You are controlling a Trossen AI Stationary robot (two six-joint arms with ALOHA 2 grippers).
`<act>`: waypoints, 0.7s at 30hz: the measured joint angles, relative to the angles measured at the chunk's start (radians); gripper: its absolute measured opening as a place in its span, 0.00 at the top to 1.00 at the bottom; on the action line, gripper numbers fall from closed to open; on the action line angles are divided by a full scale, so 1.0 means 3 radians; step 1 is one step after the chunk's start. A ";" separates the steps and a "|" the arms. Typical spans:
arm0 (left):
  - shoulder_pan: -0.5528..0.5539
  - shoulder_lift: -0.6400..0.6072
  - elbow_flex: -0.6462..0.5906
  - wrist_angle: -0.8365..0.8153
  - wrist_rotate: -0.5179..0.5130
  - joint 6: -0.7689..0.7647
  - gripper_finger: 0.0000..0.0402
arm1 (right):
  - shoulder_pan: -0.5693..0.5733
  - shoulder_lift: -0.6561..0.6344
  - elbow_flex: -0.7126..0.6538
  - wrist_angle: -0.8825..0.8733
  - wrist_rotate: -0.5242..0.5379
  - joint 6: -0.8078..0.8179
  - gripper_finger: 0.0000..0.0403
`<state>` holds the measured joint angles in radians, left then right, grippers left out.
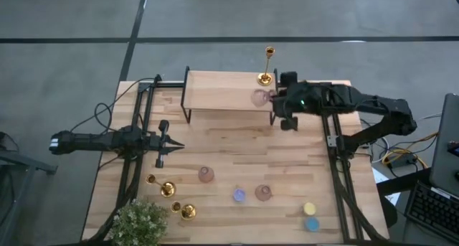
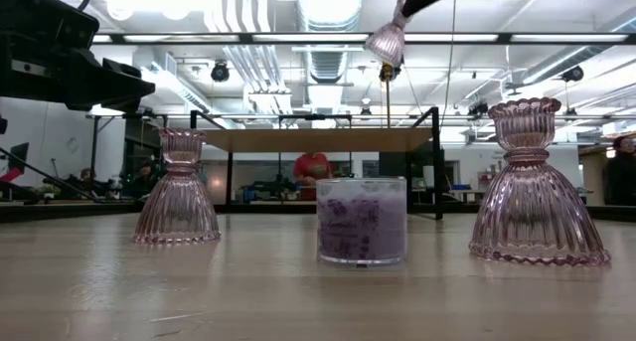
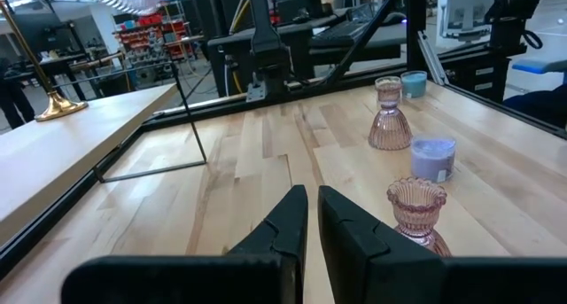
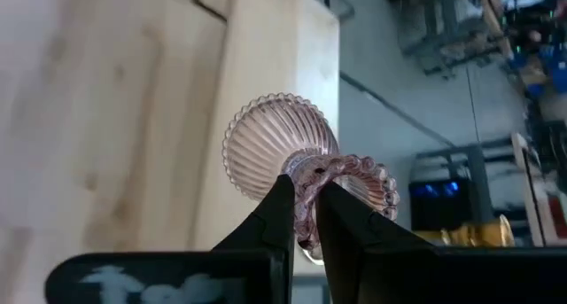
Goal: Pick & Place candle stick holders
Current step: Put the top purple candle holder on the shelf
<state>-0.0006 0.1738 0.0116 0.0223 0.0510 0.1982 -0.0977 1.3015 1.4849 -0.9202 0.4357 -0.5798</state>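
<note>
table (image 1: pixel 237 153): pink glass holders (image 1: pixel 206 175), candles (image 1: pixel 310 216), plant (image 1: pixel 140 223) | shelf (image 1: pixel 222 90): gold candlestick (image 1: pixel 266 75)

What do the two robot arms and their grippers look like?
Both arms are dark, nearly black, built of jointed segments. The left gripper and the right gripper each end in two tapered black fingers. A small green light glows on the right arm.

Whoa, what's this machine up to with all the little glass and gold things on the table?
The right gripper is shut on a pink glass candle holder, holding it in the air over the raised wooden shelf, where one gold candlestick already stands. The left gripper is shut and empty, waiting above the table. Two more gold candlesticks stand near the plant, and two pink glass holders stand on the table.
</note>
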 joint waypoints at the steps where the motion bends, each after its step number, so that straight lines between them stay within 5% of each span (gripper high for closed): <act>1: -0.0001 0.0000 0.0000 0.0000 0.0001 0.0001 0.91 | -0.0078 0.0037 0.0026 0.0008 -0.0041 -0.0043 0.93; 21: -0.0001 0.0001 0.0000 0.0000 0.0000 0.0000 0.91 | -0.1149 0.1209 0.1020 -0.0943 -0.0757 -0.0123 0.93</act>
<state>-0.0010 0.1740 0.0116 0.0223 0.0509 0.1982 -0.4426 1.6641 1.7909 -1.2031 0.2085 -0.6166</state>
